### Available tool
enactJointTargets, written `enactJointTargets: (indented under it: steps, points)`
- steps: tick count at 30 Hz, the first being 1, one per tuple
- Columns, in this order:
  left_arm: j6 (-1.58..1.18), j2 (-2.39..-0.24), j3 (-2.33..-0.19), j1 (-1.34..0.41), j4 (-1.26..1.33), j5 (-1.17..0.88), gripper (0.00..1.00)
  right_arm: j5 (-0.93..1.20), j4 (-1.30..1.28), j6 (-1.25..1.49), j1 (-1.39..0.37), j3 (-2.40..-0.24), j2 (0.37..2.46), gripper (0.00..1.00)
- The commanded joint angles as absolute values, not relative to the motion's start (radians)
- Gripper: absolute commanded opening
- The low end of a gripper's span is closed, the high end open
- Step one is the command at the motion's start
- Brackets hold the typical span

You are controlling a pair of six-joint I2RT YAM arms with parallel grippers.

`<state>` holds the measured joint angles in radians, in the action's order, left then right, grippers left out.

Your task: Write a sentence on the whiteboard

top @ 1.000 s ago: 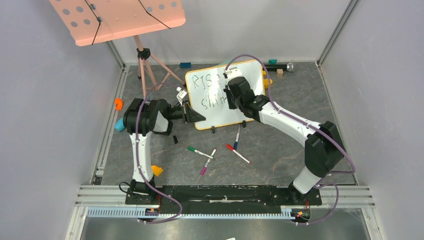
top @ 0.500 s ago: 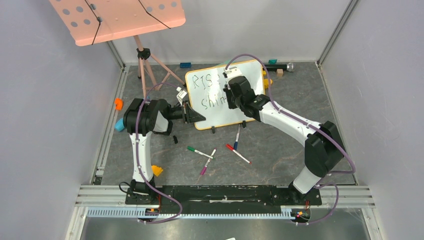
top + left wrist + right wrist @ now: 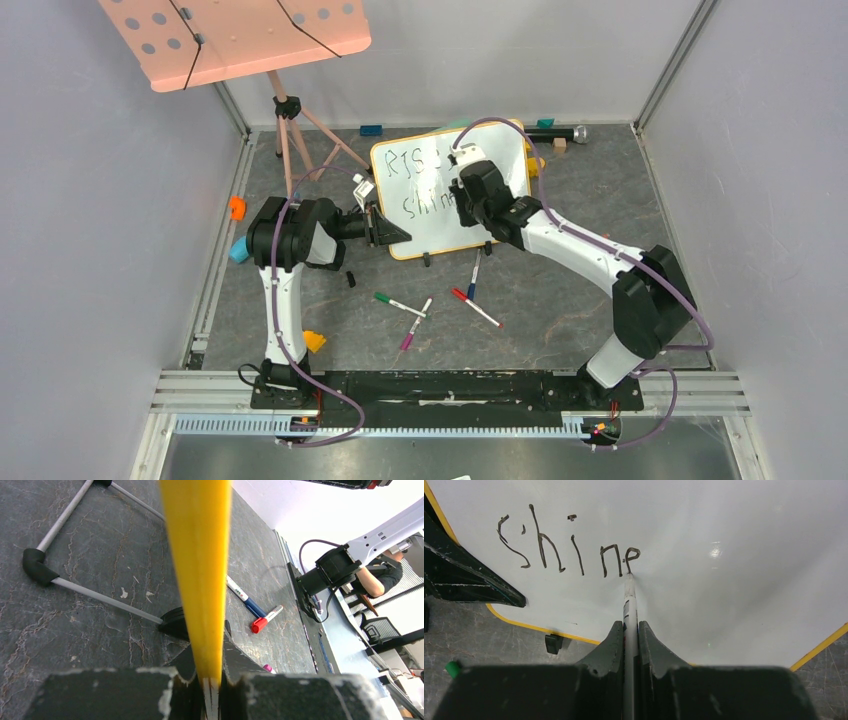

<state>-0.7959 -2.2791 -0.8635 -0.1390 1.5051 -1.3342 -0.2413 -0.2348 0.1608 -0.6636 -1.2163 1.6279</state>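
The whiteboard (image 3: pixel 440 228) stands tilted on the table floor at the far middle, with its face toward the arms. The left gripper (image 3: pixel 388 232) is clamped on its near-left edge. In the left wrist view only the yellow rim (image 3: pixel 200 580) shows, edge-on between the closed fingers, and the board's face is out of sight. A black clip foot (image 3: pixel 175 622) sits just behind the rim.

The right gripper (image 3: pixel 630 627) is closed on a thin marker (image 3: pixel 629 600), whose tip touches the board at the last letter. The sentence (image 3: pixel 577 555) reads "shine" in the right wrist view, where the upper of its 2 lines is cut off by the frame. From above, the right gripper (image 3: pixel 470 190) and its arm cover the right end of both lines. Only "RIS" and roughly "shin" can be made out, and whatever follows is hidden.

4 loose markers lie near the board's near edge: green (image 3: pixel 400 304), pink (image 3: pixel 415 325), red (image 3: pixel 476 308) and blue (image 3: pixel 474 275). A pink perforated tray (image 3: pixel 240 35) on a tripod stands at the far left, partly cut off by the top edge of the frame. The small objects along the far wall include a blue block and a small wooden cube.
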Motion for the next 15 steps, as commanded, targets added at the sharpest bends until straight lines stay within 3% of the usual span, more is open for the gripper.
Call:
enactJointTargets:
  steps: [1,15]
  points:
    - [-0.732,-2.309,-0.839,-0.157,1.557,-1.435,0.02,-0.302,-0.236,0.159,-0.657,-1.203,1.6,0.0]
    - [-0.732,-2.308,-0.841,-0.156,1.557,-1.433,0.02,-0.29,-0.218,0.158,-0.653,-1.207,1.514,0.0]
